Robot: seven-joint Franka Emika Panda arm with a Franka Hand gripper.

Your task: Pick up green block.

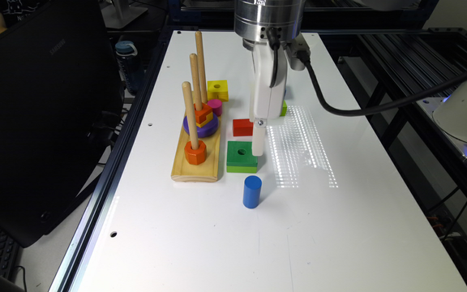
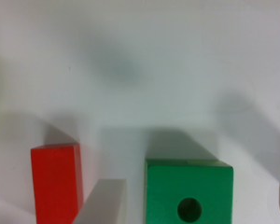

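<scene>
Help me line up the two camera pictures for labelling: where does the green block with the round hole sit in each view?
Exterior view: the green block lies on the white table near the picture's middle, between the wooden peg base and the end effector.
Wrist view: the green block sits low in the frame, cut off by the picture's edge, hole showing.
Shared landmark: the red block, lying close beside the green block in both views.
</scene>
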